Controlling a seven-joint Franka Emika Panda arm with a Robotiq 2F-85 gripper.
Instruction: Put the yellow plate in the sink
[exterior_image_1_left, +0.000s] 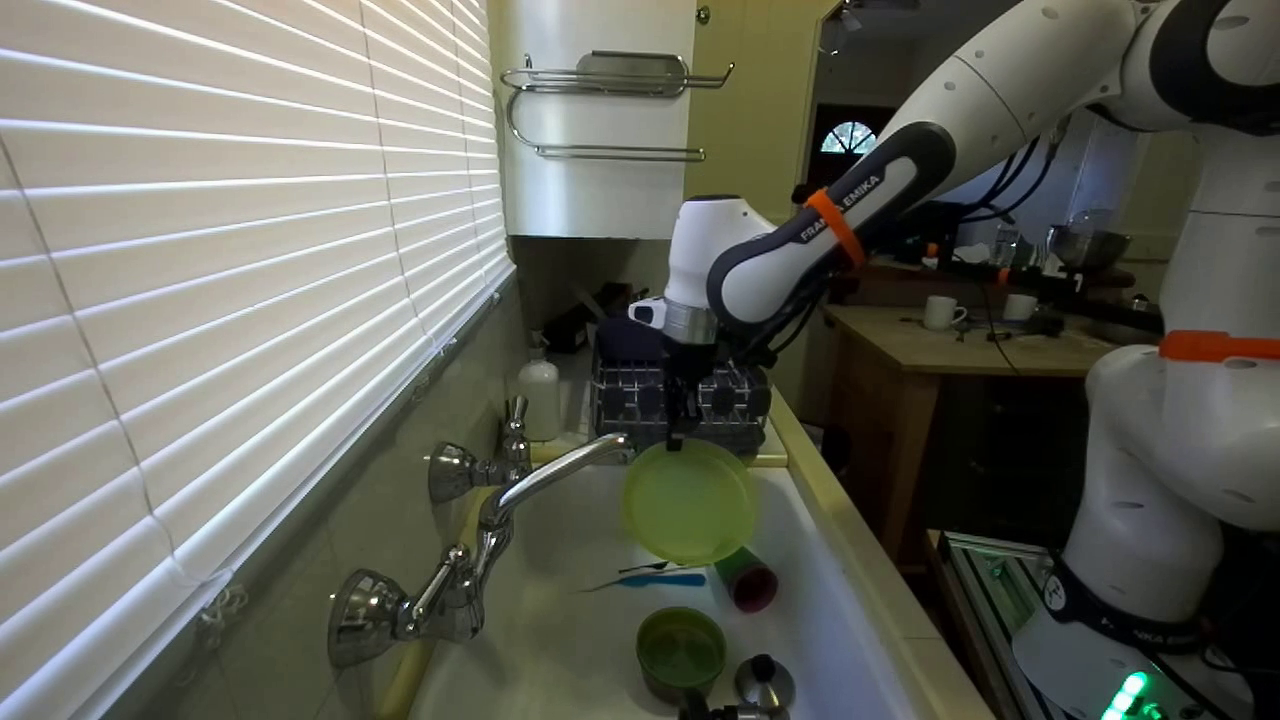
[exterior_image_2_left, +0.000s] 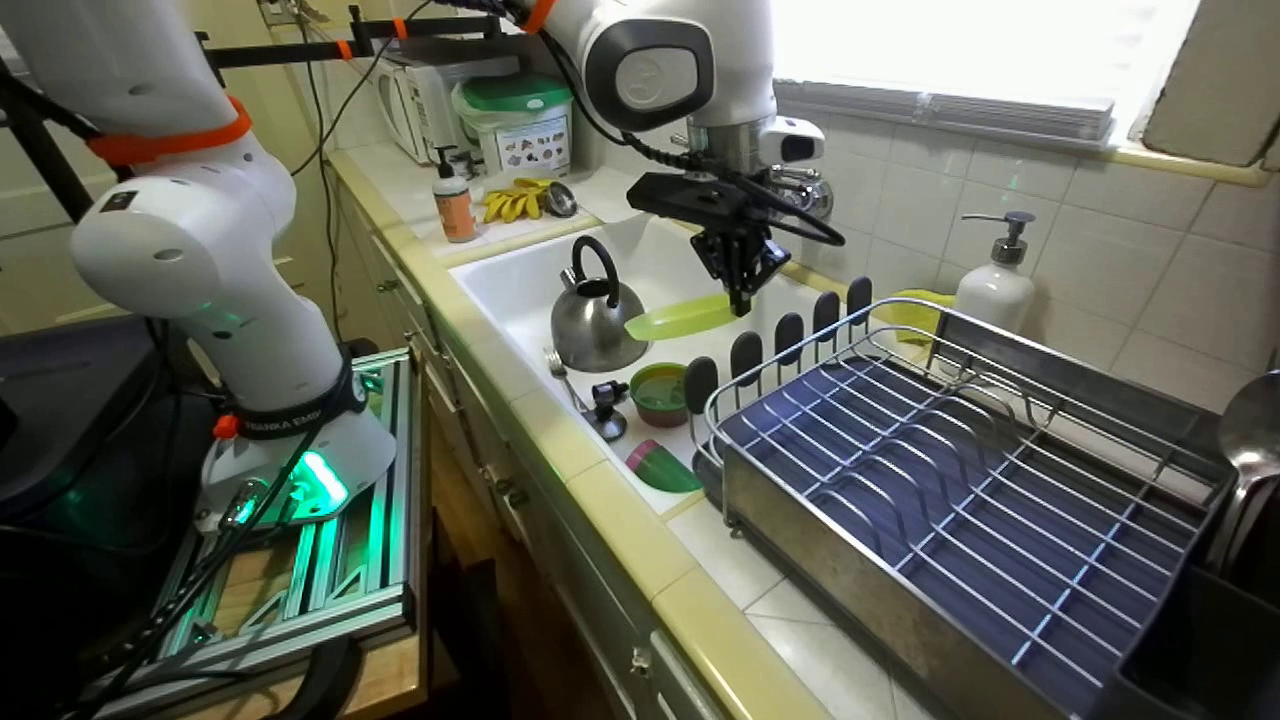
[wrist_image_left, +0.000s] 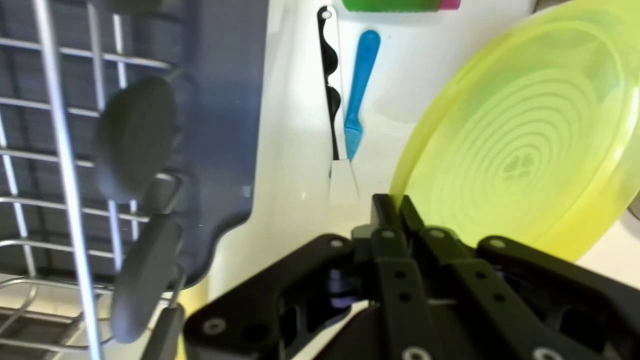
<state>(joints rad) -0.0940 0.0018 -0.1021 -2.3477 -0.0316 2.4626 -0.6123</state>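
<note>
The gripper (wrist_image_left: 395, 201) is clamped on the rim of the plate (wrist_image_left: 520, 132). The plate is held tilted over the sink (exterior_image_1_left: 540, 640); it is seen nearly edge-on in an exterior view (exterior_image_2_left: 682, 318). Below the gripper, a blue utensil (wrist_image_left: 364, 67) and a black-and-white utensil (wrist_image_left: 329, 60) are laid side by side on the sink floor. Near these, a cup (exterior_image_1_left: 748, 582), green with a pink mouth, is turned on its side. Farther from the gripper in the sink, a green bowl (exterior_image_2_left: 660, 395) is set upright, with a kettle (exterior_image_2_left: 597, 325) and a fork (exterior_image_2_left: 556, 364) near it; whether the kettle is touched by the plate cannot be told. Off to one side of the gripper, the faucet (exterior_image_1_left: 565, 468) is mounted on the wall (exterior_image_1_left: 390, 515). On the gripper's side away from the plate, the rack (exterior_image_2_left: 960, 480) is placed at the sink's end. Well apart from the gripper, a soap bottle (exterior_image_2_left: 995, 295) and yellow gloves (exterior_image_2_left: 512, 203) are noted.
</note>
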